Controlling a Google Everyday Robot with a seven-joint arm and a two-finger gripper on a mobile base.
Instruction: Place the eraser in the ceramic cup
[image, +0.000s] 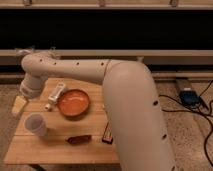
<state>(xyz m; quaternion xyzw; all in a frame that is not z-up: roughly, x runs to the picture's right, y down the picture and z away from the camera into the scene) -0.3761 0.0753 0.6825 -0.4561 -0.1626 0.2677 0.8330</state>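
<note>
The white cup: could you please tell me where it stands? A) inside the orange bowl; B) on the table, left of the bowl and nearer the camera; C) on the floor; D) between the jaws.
B: the cup stands on the table apart from the bowl, while the gripper hangs by the table's left edge, jaws open.

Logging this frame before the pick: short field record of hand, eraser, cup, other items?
eraser: on wooden table, front right, beside the arm
ceramic cup: upright, front left
hand: open, by the table's left edge, far from eraser
others: orange bowl, white tube, reddish-brown object
</note>
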